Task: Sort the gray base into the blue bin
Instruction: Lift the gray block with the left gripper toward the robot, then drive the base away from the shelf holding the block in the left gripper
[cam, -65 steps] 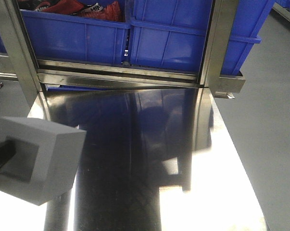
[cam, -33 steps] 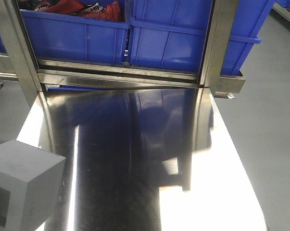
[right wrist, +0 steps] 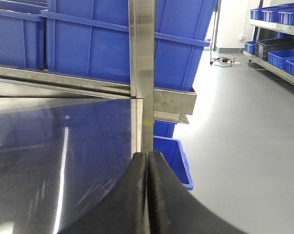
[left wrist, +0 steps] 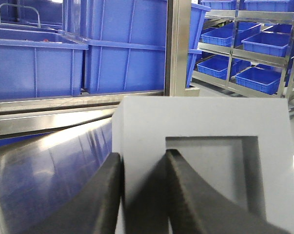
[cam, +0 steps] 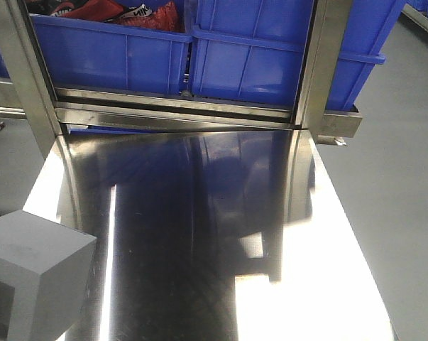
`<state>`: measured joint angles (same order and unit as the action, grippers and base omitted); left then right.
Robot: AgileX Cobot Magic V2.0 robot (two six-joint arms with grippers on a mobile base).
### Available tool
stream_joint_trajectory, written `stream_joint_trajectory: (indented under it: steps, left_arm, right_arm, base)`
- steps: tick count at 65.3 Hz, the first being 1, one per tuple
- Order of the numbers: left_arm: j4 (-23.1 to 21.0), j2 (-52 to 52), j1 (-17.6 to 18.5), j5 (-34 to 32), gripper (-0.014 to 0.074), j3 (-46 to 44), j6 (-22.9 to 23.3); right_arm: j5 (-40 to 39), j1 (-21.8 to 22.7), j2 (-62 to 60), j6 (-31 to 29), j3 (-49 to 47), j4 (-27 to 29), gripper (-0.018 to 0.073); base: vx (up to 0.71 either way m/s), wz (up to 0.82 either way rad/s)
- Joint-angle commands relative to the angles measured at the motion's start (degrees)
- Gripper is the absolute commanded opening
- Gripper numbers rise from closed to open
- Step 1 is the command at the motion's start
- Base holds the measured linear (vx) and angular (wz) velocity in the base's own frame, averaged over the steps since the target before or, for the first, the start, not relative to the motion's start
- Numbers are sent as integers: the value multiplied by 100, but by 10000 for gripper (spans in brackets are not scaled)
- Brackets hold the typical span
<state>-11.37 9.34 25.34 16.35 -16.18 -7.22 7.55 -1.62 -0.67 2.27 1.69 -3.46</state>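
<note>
The gray base (cam: 33,277) is a matte gray block at the bottom left of the front view, over the steel table's left front edge. In the left wrist view it (left wrist: 205,117) fills the foreground with its square recess facing the camera. My left gripper (left wrist: 144,161) is shut on the base's left wall, one finger outside and one in the recess. A large deep blue bin (cam: 270,57) stands on the rack behind the table and also shows in the right wrist view (right wrist: 103,48). My right gripper (right wrist: 147,155) is shut and empty over the table's right edge.
A second blue bin (cam: 107,57) holding red items stands left of the first. Steel uprights (cam: 320,64) frame the rack above the shiny steel table (cam: 214,234). A small blue bin (right wrist: 173,156) sits on the floor to the right, and shelves of blue bins (left wrist: 254,58) stand further off.
In the front view the gray base has moved down and to the left, toward the bottom corner, and the black finger seen on it a second ago is out of frame.
</note>
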Motion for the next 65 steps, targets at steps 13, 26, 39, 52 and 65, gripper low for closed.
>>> stream_joint_trajectory:
  steps: [13, 26, 39, 52, 65]
  left_arm:
    - [-86, 45, 16, -585, -6, -168, 22]
    - [-86, 45, 16, -585, -6, -168, 22]
    - [-86, 45, 16, -583, -6, -168, 22]
    - [-86, 45, 16, -583, -6, -168, 22]
    - [-86, 45, 16, -583, -6, -168, 22]
  right_arm:
    - [-425, 17, -65, -37, 88, -36, -9]
    - [-425, 17, -65, -37, 88, -36, -9]
    - [-425, 17, -65, -37, 88, -36, -9]
    - [-425, 17, -65, -37, 88, -36, -9]
    - [-425, 17, -65, -37, 88, -36, -9]
  base:
    - [0, 0]
    - [0, 0]
    - [-1, -5]
    - [-4, -33]
    - [-8, -56]
